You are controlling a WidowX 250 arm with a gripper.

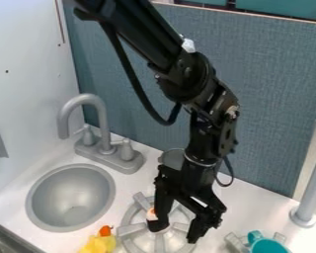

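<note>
While spread apart, the pincer [175,233] over the gray burner [130,230] — between sink [68,192] and teal cup [269,245].

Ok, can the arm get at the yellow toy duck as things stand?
Probably yes. The duck sits beside the burner, nothing over it, and the open gripper hangs close by. A low sweep might nudge the small orange-and-white thing beside the gripper.
</note>
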